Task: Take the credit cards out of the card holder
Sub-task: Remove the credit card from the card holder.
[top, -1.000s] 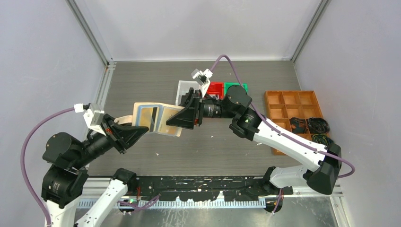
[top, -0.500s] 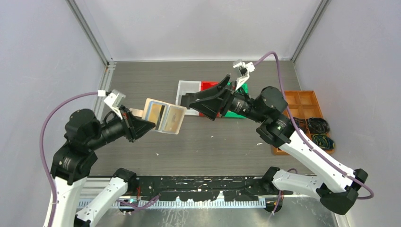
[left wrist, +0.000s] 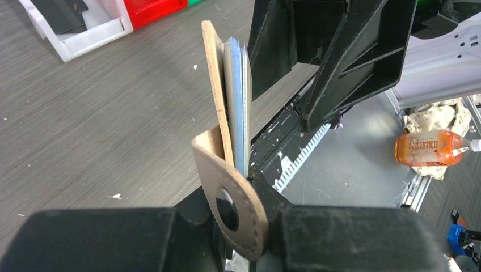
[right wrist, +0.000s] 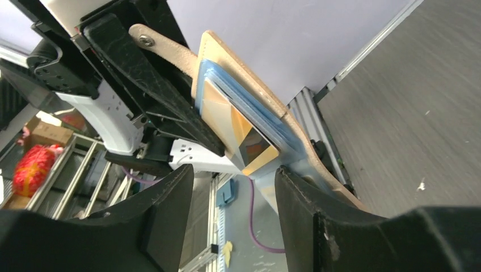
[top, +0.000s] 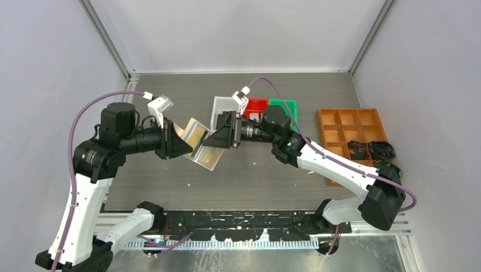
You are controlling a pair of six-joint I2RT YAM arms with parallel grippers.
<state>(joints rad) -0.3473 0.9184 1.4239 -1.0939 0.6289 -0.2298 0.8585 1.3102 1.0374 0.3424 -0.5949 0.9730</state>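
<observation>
Up off the table (top: 255, 175), high in the air: card holder (top: 199, 148), tan, with shiny clear sleeves. Pinched tight at its tab end by the left gripper (top: 180, 148). Right gripper (right wrist: 233, 175) with jaws apart, just beside the far edge (touching or not, hard to tell). Gold credit card (right wrist: 249, 144) tucked in a sleeve, corner poking toward that gap.

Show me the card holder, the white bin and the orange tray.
card holder (top: 200, 150), top view, clear sleeve.
white bin (left wrist: 96, 38), left wrist view, front wall.
orange tray (top: 349, 111), top view, far rim.
</observation>
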